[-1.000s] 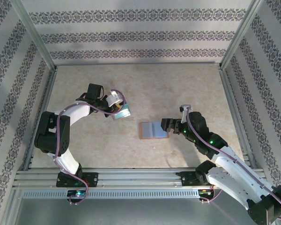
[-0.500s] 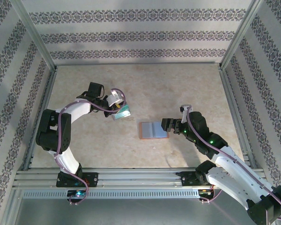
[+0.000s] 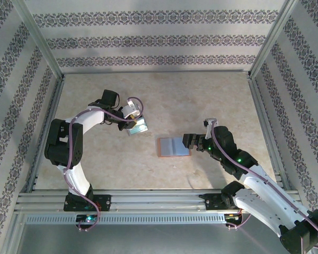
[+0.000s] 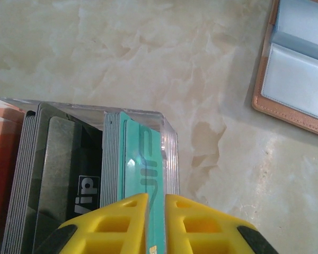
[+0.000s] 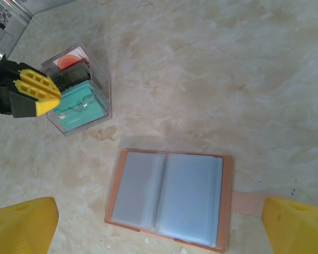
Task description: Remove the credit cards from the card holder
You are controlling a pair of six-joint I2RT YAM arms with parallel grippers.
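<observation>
The card holder lies open and flat on the table, brown leather with grey-blue sleeves; its edge shows at the top right of the left wrist view. A clear plastic box holds the credit cards: a teal one, a dark one and a red one. My left gripper sits at the box, its yellow fingers a narrow gap apart over the teal card. My right gripper stands wide open above the holder's right edge, by its strap.
Metal frame rails run along the near edge and the sides. Patterned walls close the back and both sides. Bare marble-look table lies behind the holder and box.
My left gripper's fingers have parted slightly around the teal card, and the left arm has shifted a little. The right arm and the card holder have stayed still.
</observation>
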